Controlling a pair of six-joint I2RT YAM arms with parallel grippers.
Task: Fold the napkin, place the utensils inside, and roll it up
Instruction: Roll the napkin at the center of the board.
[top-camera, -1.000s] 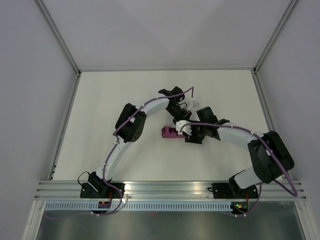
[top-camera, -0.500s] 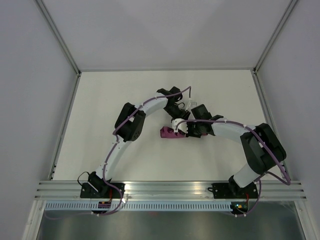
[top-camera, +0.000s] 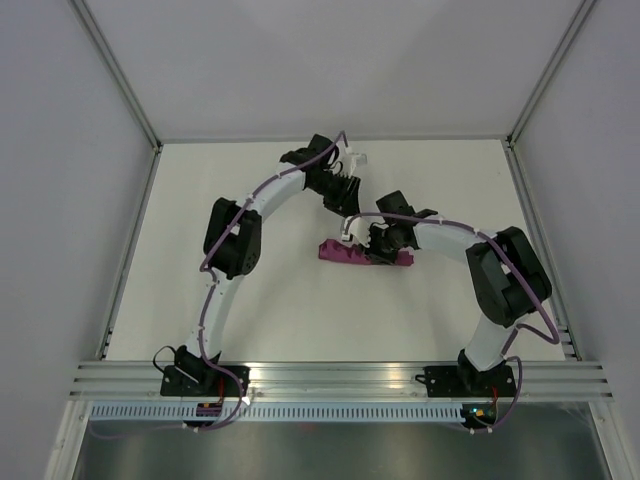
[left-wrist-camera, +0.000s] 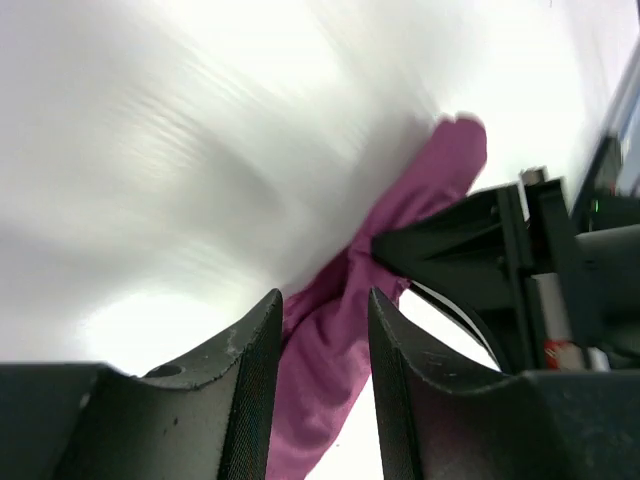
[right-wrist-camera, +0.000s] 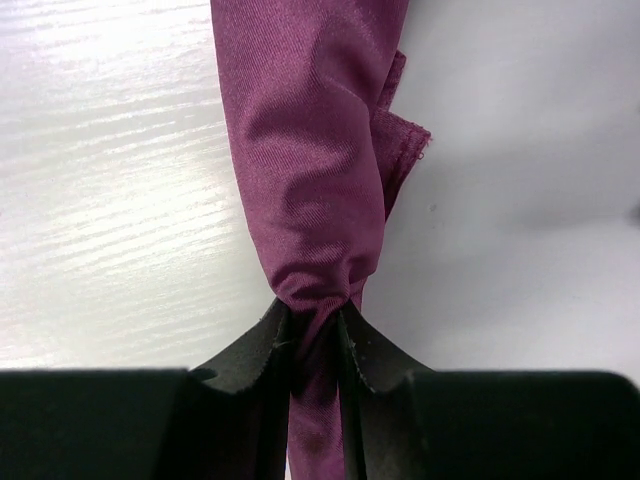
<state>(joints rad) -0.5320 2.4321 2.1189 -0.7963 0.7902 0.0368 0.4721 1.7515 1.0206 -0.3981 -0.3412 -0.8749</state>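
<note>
Now | right gripper (right-wrist-camera: 315, 325) pinched on rolled napkin (right-wrist-camera: 310, 150) | left gripper (left-wrist-camera: 322, 300) jaws apart, off the cloth

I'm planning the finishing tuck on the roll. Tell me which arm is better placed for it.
Right, probably. The right gripper is shut on the rolled napkin, pinching it where it lies on the table. The left gripper hangs open, apart from the roll on its far side.

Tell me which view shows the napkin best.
The right wrist view: the rolled napkin is close and sharp, pinched by the right gripper. The left wrist view shows it blurred; the top view shows it small and partly hidden.
</note>
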